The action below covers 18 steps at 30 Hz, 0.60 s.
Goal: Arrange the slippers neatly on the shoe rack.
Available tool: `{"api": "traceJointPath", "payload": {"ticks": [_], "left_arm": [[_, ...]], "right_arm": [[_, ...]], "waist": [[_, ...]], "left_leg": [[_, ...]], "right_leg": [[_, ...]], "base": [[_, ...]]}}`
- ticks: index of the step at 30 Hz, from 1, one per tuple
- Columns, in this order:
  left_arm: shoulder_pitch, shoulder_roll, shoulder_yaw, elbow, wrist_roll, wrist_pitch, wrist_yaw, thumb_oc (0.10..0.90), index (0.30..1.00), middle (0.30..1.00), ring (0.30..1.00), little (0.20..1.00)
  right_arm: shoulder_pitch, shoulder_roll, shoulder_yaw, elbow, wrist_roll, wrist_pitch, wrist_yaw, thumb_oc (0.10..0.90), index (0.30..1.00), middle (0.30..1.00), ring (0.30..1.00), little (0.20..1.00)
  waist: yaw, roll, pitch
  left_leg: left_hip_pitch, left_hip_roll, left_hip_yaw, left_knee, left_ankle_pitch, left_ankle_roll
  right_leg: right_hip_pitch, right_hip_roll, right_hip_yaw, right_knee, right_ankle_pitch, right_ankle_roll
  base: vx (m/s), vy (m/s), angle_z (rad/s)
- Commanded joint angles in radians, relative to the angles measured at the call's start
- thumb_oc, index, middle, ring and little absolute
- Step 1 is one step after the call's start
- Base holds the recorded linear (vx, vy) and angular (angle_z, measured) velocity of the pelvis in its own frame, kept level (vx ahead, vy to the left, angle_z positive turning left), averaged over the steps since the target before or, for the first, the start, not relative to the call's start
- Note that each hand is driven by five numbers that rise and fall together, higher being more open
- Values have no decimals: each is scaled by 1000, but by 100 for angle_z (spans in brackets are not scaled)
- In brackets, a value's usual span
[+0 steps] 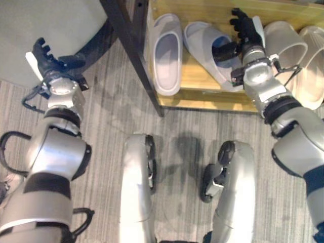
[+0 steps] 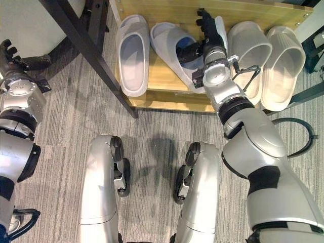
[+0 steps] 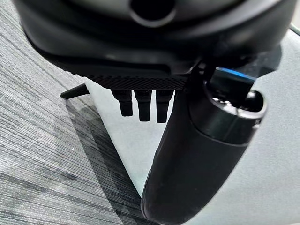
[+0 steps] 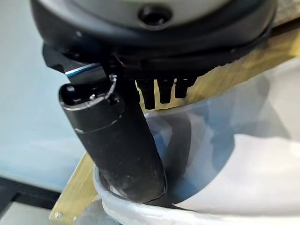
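Observation:
A pale blue-white slipper [image 1: 167, 53] lies straight on the wooden shelf [image 1: 202, 96] of the shoe rack. Its mate [image 1: 205, 48] lies askew beside it, toe turned toward the back left. My right hand [image 1: 248, 35] rests over this tilted slipper. Its thumb [image 4: 117, 136] reaches into the slipper's opening and its fingers [image 4: 161, 91] point straight out past the strap, so the hand is open. A beige pair [image 1: 283, 48] lies at the right end of the shelf. My left hand [image 1: 45, 58] hangs open above the floor at the far left, holding nothing.
A black rack post [image 1: 131, 50] runs diagonally just left of the shelf. A pale round surface [image 1: 55, 25] sits at the back left by my left hand. Grey striped carpet [image 1: 106, 116] covers the floor in front of the rack.

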Motion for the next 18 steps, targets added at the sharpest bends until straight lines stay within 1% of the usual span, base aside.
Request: {"api": "traceJointPath", "payload": {"ticks": [1, 4, 5, 6, 8, 10, 11, 12, 14, 15, 16, 18], "left_arm": [[-116, 91, -67, -53, -4, -73, -6, 800, 900, 900, 900, 900], [-70, 91, -44, -59, -18, -79, -21, 800, 900, 900, 900, 900], [-64, 96, -43, -58, -25, -78, -30, 800, 900, 900, 900, 900], [-64, 97, -42, -58, -25, -78, -31, 800, 900, 900, 900, 900], [-62, 103, -41, -58, -29, -76, -43, 800, 900, 900, 900, 900], [-64, 107, -42, -55, -27, -73, -46, 800, 900, 900, 900, 900], [-82, 116, -53, -40, -24, -64, -53, 800, 900, 900, 900, 900], [-84, 116, -54, -38, -24, -64, -54, 800, 900, 900, 900, 900], [-103, 122, -60, -26, -17, -58, -49, 800, 900, 900, 900, 900], [-103, 122, -60, -26, -17, -58, -49, 800, 900, 900, 900, 900], [-119, 134, -70, -21, -2, -55, -45, 800, 900, 900, 900, 900], [-124, 135, -70, -22, 11, -54, -30, 800, 900, 900, 900, 900]], "right_arm": [[-225, -21, 34, 36, -52, -14, 51, 800, 900, 900, 900, 900], [-219, -45, 32, 46, -66, -19, 45, 800, 900, 900, 900, 900], [-222, -54, 35, 65, -99, -8, 40, 800, 900, 900, 900, 900], [-222, -54, 35, 66, -101, -8, 40, 800, 900, 900, 900, 900], [-231, -58, 48, 85, -164, 4, 29, 800, 900, 900, 900, 900], [-233, -59, 49, 92, -184, 4, 22, 800, 900, 900, 900, 900], [-237, -62, 54, 106, -272, 0, -23, 800, 900, 900, 900, 900], [-236, -62, 52, 105, -274, 0, -25, 800, 900, 900, 900, 900], [-241, -62, 70, 101, -371, -1, -60, 800, 900, 900, 900, 900], [-240, -62, 69, 99, -375, 0, -62, 800, 900, 900, 900, 900], [-243, -61, 89, 78, -464, -3, -99, 800, 900, 900, 900, 900], [-240, -56, 98, 61, -560, 5, -147, 800, 900, 900, 900, 900]], "waist": [[61, -27, -27], [62, -24, -27], [63, -23, -27], [63, -22, -27], [62, -22, -27], [61, -22, -27], [55, -23, -27], [56, -23, -27], [52, -25, -27], [52, -25, -27], [47, -26, -27], [43, -27, -27]], "left_leg": [[20, -6, -153, 6, -89, 10], [20, -5, -156, 6, -91, 9], [20, -6, -158, 7, -91, 8], [20, -6, -159, 7, -92, 8], [20, -6, -162, 5, -92, 7], [20, -6, -163, 6, -92, 7], [20, -4, -164, 4, -91, 7], [20, -4, -164, 3, -91, 7], [20, -2, -165, 4, -92, 8], [20, -3, -165, 4, -92, 8], [20, -1, -167, 1, -91, 7], [20, 0, -168, 2, -92, 8]], "right_leg": [[52, 24, 120, 52, -59, -109], [52, 25, 120, 53, -58, -108], [52, 23, 119, 50, -60, -108], [52, 24, 119, 50, -60, -108], [52, 25, 117, 47, -58, -107], [52, 25, 117, 45, -57, -107], [52, 26, 117, 42, -55, -105], [52, 26, 117, 42, -55, -105], [52, 25, 117, 40, -54, -104], [52, 25, 117, 39, -53, -104], [52, 27, 116, 35, -52, -102], [52, 28, 117, 35, -50, -100]], "base": [[0, 0, 0], [0, 0, 0], [0, 0, 0], [0, 0, 0], [0, 0, 0], [0, 0, 0], [0, 0, 0], [0, 0, 0], [0, 0, 0], [0, 0, 0], [0, 0, 0], [0, 0, 0]]}}
